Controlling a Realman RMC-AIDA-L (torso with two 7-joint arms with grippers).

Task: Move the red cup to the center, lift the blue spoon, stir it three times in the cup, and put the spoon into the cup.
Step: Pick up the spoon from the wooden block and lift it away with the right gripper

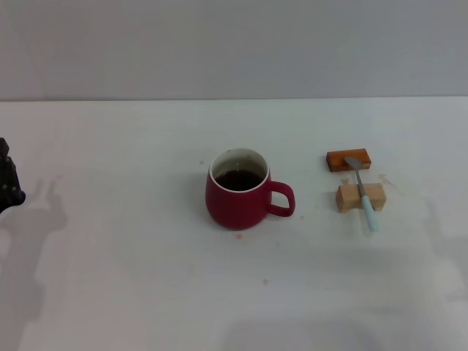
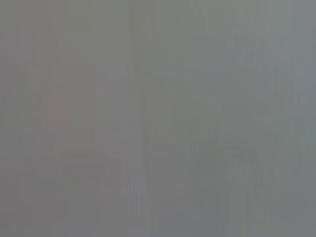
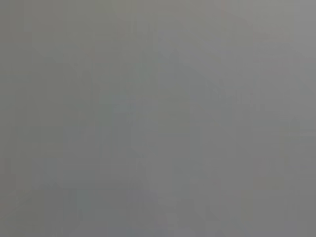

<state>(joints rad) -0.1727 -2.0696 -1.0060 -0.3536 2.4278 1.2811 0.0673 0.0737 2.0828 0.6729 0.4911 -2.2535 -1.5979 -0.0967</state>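
Note:
The red cup stands upright near the middle of the white table, its handle pointing right and dark liquid inside. Well to its right lies the blue spoon, its grey bowl resting on an orange-brown block and its pale handle crossing a pale wooden block. Part of my left gripper shows as a dark shape at the head view's left edge, far from the cup. My right gripper is out of view. Both wrist views show only plain grey.
A few small brown specks dot the table in front of the cup. The table's far edge meets a plain grey wall.

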